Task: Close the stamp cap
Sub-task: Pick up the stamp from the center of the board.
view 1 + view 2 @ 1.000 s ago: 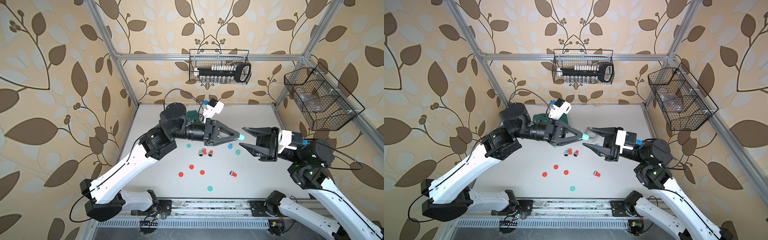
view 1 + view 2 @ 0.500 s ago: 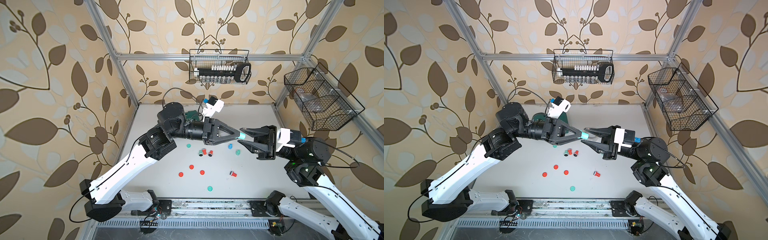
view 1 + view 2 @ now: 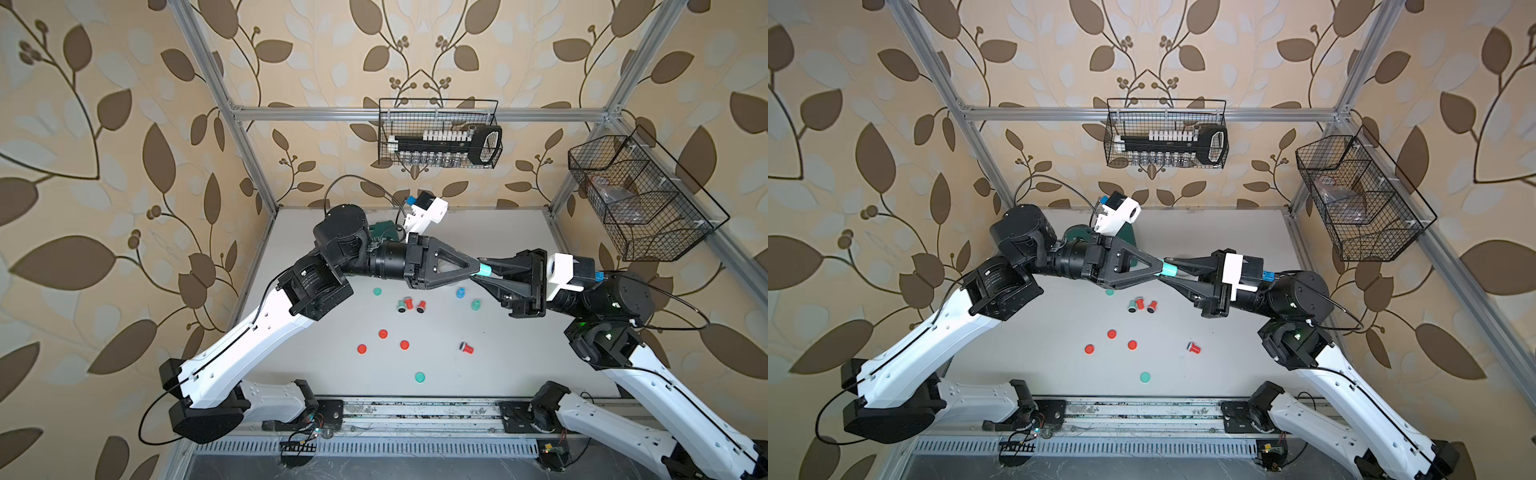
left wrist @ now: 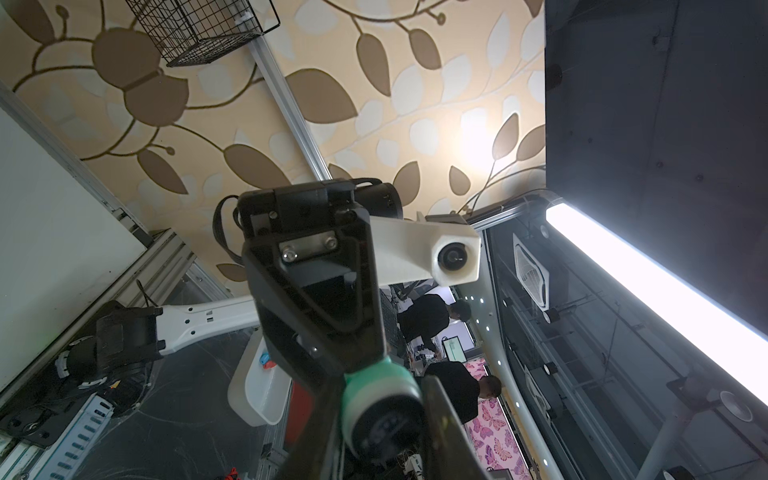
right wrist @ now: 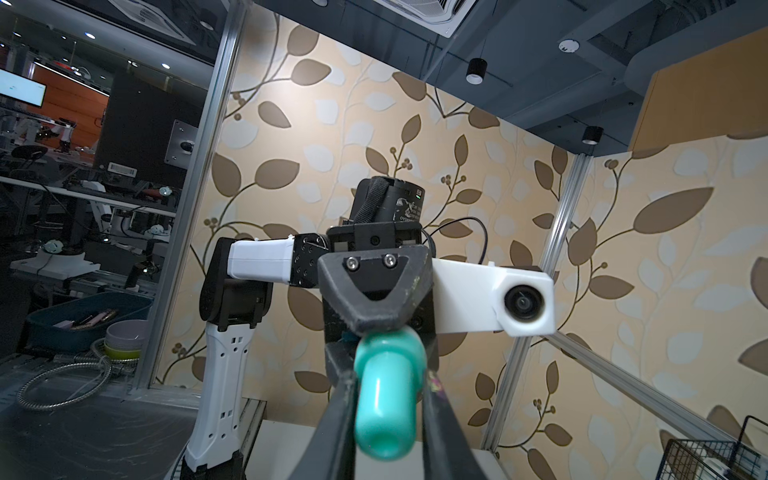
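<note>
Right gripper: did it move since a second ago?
Yes. The right gripper moved a little away from the side basket, toward the left gripper, and its jaws closed around the teal stamp.

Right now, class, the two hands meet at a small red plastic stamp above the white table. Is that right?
No: the small plastic stamp is teal, not red; the right wrist view shows it. Left hand and right hand meet at it above the white table.

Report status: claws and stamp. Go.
Left claw shut on teal stamp, held above table. Right claw flanking its far end, grip unconfirmed. Cap state unclear. Nothing else between claws; loose caps on table below.
</note>
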`<state>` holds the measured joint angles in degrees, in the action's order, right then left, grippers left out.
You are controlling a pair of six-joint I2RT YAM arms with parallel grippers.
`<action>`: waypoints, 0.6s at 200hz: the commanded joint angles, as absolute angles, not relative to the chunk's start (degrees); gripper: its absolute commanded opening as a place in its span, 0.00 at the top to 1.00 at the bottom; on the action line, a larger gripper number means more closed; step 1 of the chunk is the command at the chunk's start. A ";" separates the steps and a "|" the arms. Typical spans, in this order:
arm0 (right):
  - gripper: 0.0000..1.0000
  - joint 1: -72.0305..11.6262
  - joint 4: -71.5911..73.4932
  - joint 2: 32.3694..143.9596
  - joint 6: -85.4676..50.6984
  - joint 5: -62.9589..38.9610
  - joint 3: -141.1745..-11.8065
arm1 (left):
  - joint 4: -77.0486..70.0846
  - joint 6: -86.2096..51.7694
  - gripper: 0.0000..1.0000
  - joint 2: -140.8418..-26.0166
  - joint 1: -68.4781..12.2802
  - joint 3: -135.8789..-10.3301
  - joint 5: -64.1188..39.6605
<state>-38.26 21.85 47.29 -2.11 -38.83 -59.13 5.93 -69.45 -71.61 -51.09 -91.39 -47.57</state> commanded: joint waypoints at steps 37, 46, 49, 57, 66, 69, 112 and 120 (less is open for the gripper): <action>0.78 -38.85 21.62 47.11 -2.13 -38.85 -61.50 | 3.47 -69.42 0.88 -70.25 -51.68 -91.48 -48.51; 0.79 -38.85 21.22 47.15 -1.96 -38.70 -61.62 | 3.43 -69.43 0.88 -70.35 -51.68 -91.59 -48.52; 0.80 -38.85 21.10 47.17 -1.87 -38.67 -61.61 | 3.43 -69.43 0.88 -70.39 -51.68 -91.58 -48.52; 0.81 -38.89 20.62 47.28 -1.76 -38.59 -61.70 | 3.34 -69.45 0.88 -70.40 -51.68 -91.63 -48.58; 0.81 -38.94 20.48 47.37 -1.75 -38.65 -61.70 | 3.34 -69.43 0.88 -70.40 -51.68 -91.65 -48.60; 0.81 -38.94 20.52 47.37 -1.76 -38.59 -61.66 | 3.34 -69.43 0.88 -70.37 -51.68 -91.63 -48.60; 0.77 -39.18 20.54 47.53 -1.87 -38.51 -61.76 | 4.13 -69.08 0.88 -70.29 -51.68 -91.32 -48.25; 0.75 -39.20 20.44 47.47 -1.93 -38.41 -61.74 | 4.13 -69.08 0.88 -70.31 -51.68 -91.39 -48.25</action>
